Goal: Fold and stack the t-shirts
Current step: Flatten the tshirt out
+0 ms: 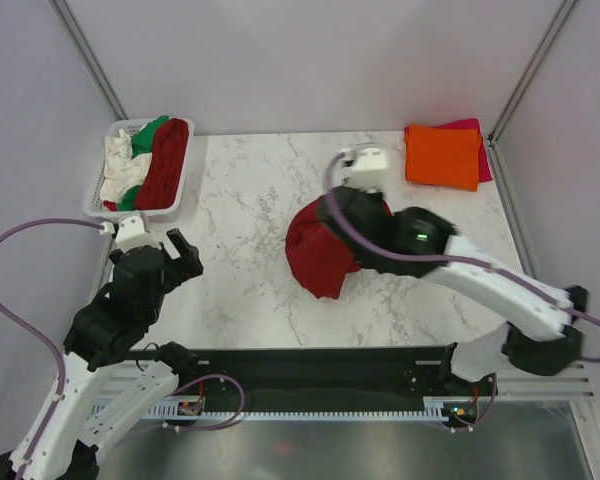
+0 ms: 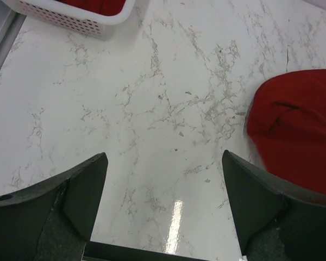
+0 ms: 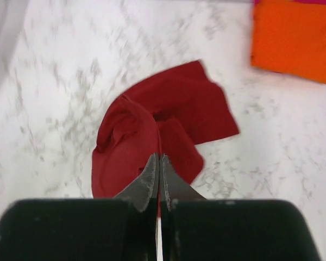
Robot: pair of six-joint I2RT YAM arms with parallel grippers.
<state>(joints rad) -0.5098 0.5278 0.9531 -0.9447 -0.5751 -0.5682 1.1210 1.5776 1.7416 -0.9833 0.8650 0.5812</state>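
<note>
A dark red t-shirt (image 1: 320,255) hangs bunched at the table's middle; it also shows in the right wrist view (image 3: 136,141) and the left wrist view (image 2: 299,130). My right gripper (image 1: 348,212) (image 3: 159,157) is shut on a pinch of it, and part of the cloth trails on the marble. An orange t-shirt (image 1: 442,155) (image 3: 293,38) lies folded on a magenta-pink one (image 1: 475,125) at the back right. White (image 1: 118,160), green (image 1: 148,130) and dark red (image 1: 165,160) t-shirts fill the basket. My left gripper (image 1: 180,255) (image 2: 164,163) is open and empty above bare marble.
The white lattice basket (image 1: 185,185) (image 2: 70,16) stands at the back left corner. Grey walls with metal posts close the table's sides and back. Bare marble lies between the basket and the held shirt.
</note>
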